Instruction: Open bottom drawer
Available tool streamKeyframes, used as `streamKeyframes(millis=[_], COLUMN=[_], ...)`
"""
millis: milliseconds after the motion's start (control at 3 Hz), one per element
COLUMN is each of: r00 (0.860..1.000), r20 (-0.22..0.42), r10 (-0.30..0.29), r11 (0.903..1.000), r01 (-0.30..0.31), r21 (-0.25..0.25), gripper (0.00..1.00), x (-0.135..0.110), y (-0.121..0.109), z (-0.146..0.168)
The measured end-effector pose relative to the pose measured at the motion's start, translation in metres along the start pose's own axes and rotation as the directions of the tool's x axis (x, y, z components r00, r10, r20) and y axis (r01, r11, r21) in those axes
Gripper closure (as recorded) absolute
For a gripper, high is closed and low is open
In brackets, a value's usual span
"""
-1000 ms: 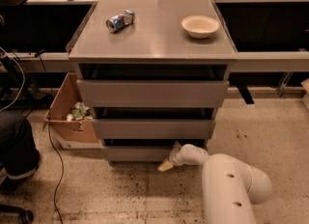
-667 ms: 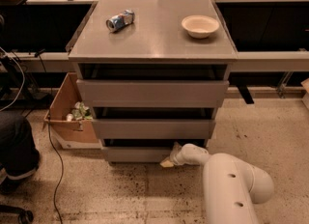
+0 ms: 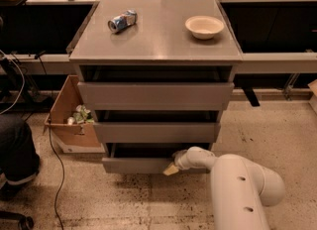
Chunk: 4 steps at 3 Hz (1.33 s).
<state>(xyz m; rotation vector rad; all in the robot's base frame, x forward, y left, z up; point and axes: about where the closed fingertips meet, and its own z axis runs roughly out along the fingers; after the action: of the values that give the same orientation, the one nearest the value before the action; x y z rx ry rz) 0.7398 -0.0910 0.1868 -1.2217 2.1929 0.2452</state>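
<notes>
On speckled floor (image 3: pixel 124 204), grey cabinet (image 3: pixel 154 40): bottom drawer (image 3: pixel 133 165) slightly out, gripper (image 3: pixel 171 169) at its front, closure unclear.

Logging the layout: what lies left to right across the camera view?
Cardboard box on the floor, crushed can on the cabinet top, pincer at the front of the bottom drawer, bowl on the cabinet top.

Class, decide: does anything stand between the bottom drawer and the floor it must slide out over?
Nothing visible does. The end effector is at the front of the bottom drawer, right of centre; only the robot's arm is over the floor ahead.
</notes>
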Motion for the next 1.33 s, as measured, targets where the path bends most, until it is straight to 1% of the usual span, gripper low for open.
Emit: streamKeyframes(millis=[333,667,1000,1333], r00=[1.0,1.0,0.997,0.997], r20=[0.0,-0.023,-0.075,-0.075], r10=[0.0,0.005,0.012,0.012], r11=[1.0,0.9978,0.9789,0.9789], r01=[0.0,-0.007,-0.027,-0.027], r21=[0.0,-0.066,-0.203,-0.203], gripper=[0.0,0.0,0.18,0.5], x=[-0.001,0.009,0.028,0.024], y=[0.0,0.031,0.093,0.092], z=[-0.002,-0.005,-0.018,-0.024])
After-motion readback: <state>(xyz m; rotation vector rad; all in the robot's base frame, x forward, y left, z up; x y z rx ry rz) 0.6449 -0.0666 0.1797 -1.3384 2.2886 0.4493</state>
